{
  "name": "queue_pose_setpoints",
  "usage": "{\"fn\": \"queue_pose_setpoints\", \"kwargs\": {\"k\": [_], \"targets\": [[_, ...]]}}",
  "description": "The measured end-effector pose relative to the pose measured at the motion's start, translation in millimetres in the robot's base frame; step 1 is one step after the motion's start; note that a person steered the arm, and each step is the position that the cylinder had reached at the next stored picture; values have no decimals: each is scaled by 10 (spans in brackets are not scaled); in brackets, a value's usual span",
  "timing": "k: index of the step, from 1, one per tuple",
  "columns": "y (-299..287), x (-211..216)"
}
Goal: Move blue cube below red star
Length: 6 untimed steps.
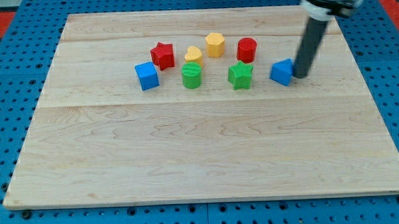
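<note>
A blue cube (pixel 146 75) sits on the wooden board (pixel 201 152), just below and to the left of the red star (pixel 162 55), almost touching it. My tip (pixel 298 74) is far to the view's right of both. It rests against the right side of a second blue block (pixel 282 72), a triangular prism.
Between the two blue blocks lie a yellow heart (pixel 193 55), a yellow hexagon (pixel 215 44), a red cylinder (pixel 246 49), a green cylinder (pixel 191 76) and a green star (pixel 240 74). The dark rod (pixel 309 45) slants up to the view's top right.
</note>
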<state>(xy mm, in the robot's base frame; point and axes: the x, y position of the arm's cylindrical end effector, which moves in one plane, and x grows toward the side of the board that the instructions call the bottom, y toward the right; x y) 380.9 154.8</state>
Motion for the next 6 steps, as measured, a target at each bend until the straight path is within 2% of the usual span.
{"fn": "queue_pose_setpoints", "kwargs": {"k": [1,2,3,4,5,6], "targets": [[-348,-109],[-179,23],[-386,258],[-633,841],[-1194,883],[-1961,416]]}}
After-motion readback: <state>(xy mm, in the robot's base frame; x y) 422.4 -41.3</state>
